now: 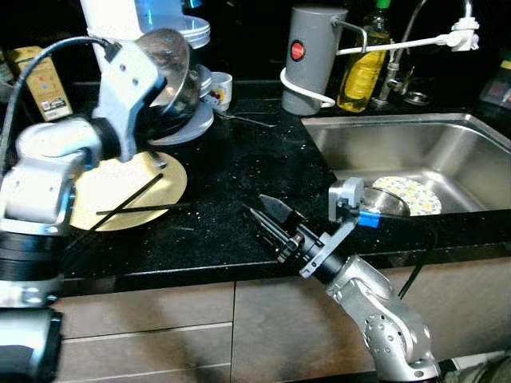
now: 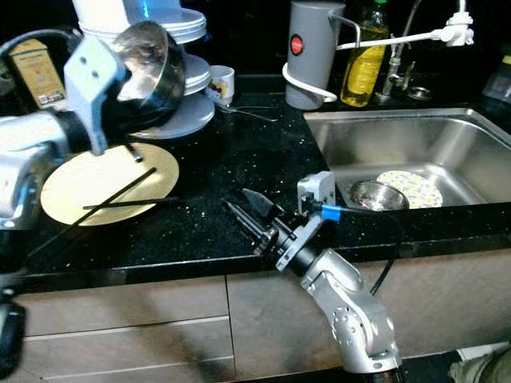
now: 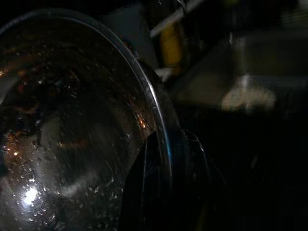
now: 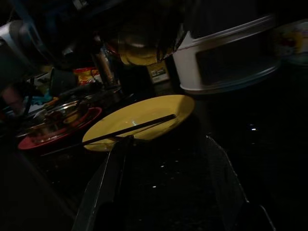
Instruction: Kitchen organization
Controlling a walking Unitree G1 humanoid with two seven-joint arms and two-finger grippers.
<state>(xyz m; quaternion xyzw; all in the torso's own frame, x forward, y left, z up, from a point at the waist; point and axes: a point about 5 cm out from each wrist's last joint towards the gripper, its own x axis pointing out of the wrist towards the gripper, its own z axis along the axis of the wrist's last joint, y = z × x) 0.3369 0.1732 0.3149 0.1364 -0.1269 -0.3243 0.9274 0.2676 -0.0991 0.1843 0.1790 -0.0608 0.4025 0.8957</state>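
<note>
Steel bowl (image 1: 164,68), wet and slick, pinched at its rim by the left gripper (image 1: 148,120), held tilted above the yellow plate (image 1: 128,191) with chopsticks (image 1: 132,199) just below. Probably light and rigid, but slippery; best gripped firmly on the rim. Right gripper (image 1: 267,217) spread apart, empty, low over the black counter (image 1: 239,159), yellow plate ahead of its fingers.

Steel bowl (image 1: 166,68) is held tilted on edge in front of the white stack (image 1: 188,120), wet inside. Yellow plate (image 1: 128,190) lies flat on the black counter (image 1: 231,207), two black chopsticks (image 1: 136,203) crossed on it.
</note>
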